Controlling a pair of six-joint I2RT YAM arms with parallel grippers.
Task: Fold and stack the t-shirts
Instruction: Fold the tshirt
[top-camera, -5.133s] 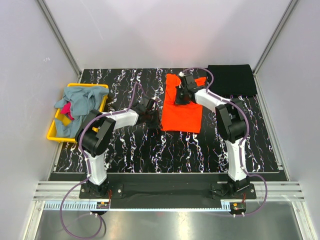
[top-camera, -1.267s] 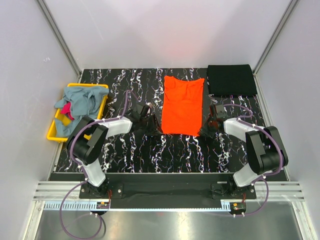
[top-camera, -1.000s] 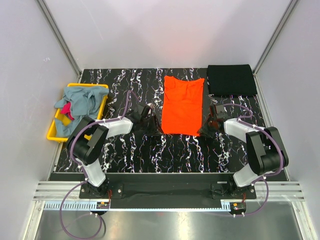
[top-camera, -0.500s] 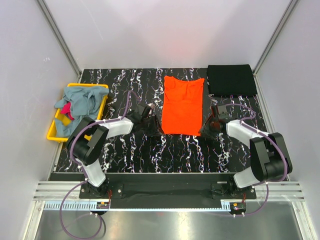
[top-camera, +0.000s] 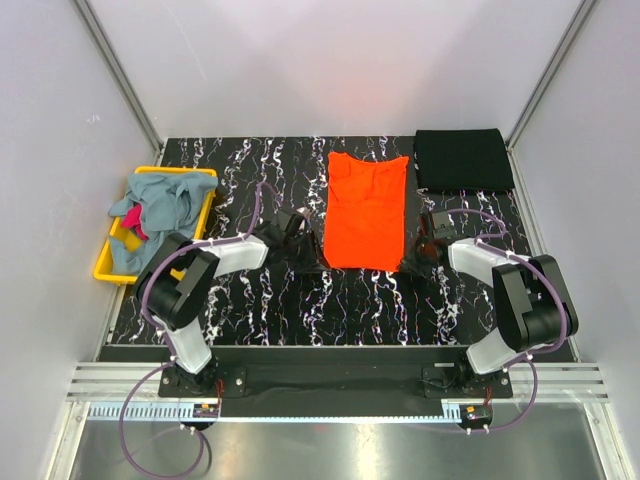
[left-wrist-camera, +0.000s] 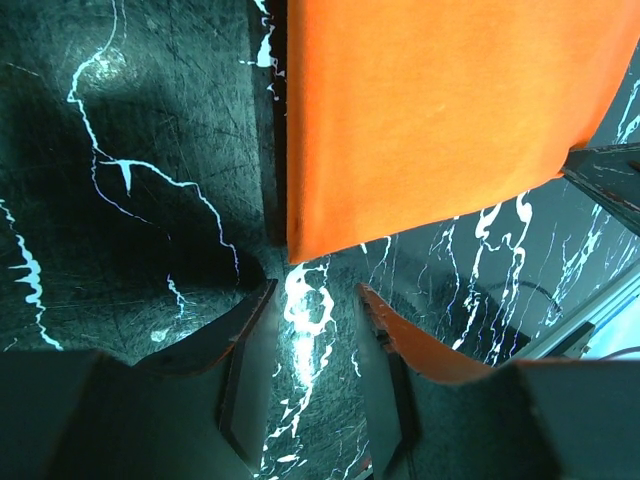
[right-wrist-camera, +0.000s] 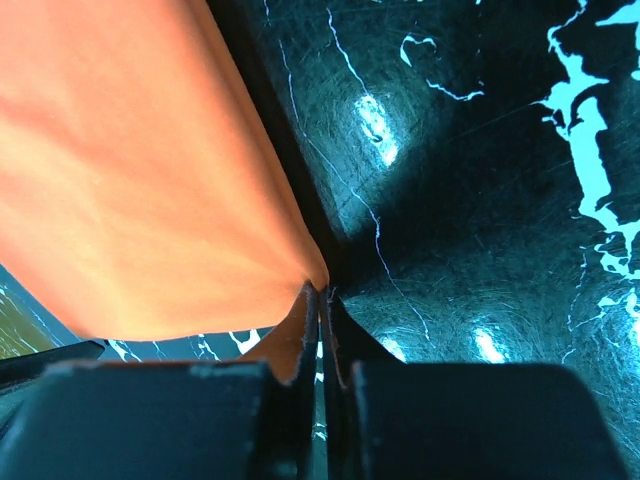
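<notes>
Right wrist view: the right claw (right-wrist-camera: 322, 292), parted a moment ago, now pinches the orange shirt's (right-wrist-camera: 130, 180) near right corner. The left claw (left-wrist-camera: 315, 288) gapes just short of its near left corner. It lies flat mid-surface (top-camera: 300, 300), long axis near-to-far, hem nearest.

No readable text or labels anywhere.

Black, white-veined surface (top-camera: 250, 300); carries orange t-shirt (top-camera: 365, 210) flat at centre, folded black t-shirt (top-camera: 463, 160) at far right corner, yellow bin (top-camera: 103, 268) at left edge.
</notes>
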